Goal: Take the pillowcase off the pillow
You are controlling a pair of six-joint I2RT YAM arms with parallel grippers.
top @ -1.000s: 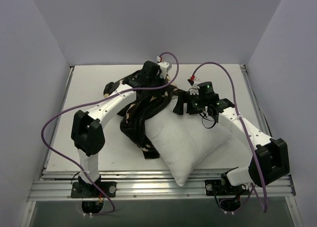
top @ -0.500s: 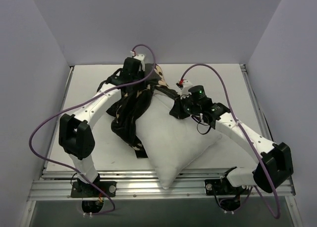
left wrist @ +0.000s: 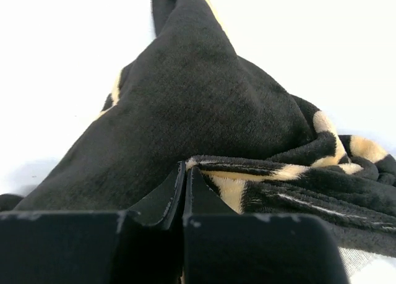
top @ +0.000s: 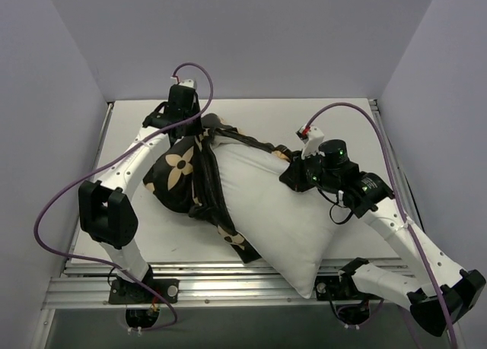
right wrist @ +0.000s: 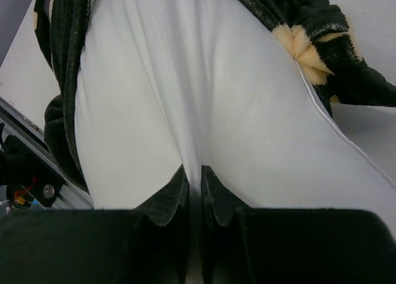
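Observation:
The white pillow (top: 281, 208) lies slantwise across the table, its near corner over the front edge. The black pillowcase (top: 179, 174) with tan flowers covers only its left end, and a thin strip trails along the far edge. My left gripper (top: 192, 125) is shut on a fold of the pillowcase (left wrist: 204, 104); the left wrist view shows its jaws (left wrist: 184, 170) pressed together on the black fabric. My right gripper (top: 294, 174) is shut on a pinched ridge of the pillow (right wrist: 154, 92), with the jaws (right wrist: 195, 174) closed round white cloth. Pillowcase edges (right wrist: 309, 24) frame that view.
The white table (top: 358, 128) is boxed in by grey walls at left, right and back. An aluminium rail (top: 228, 290) runs along the front edge by the arm bases. Purple cables (top: 68, 189) loop off both arms.
My right gripper shut on the pillow and rose. My left arm dragged the pillowcase left and toward the back, baring more of the pillow and spreading the black fabric.

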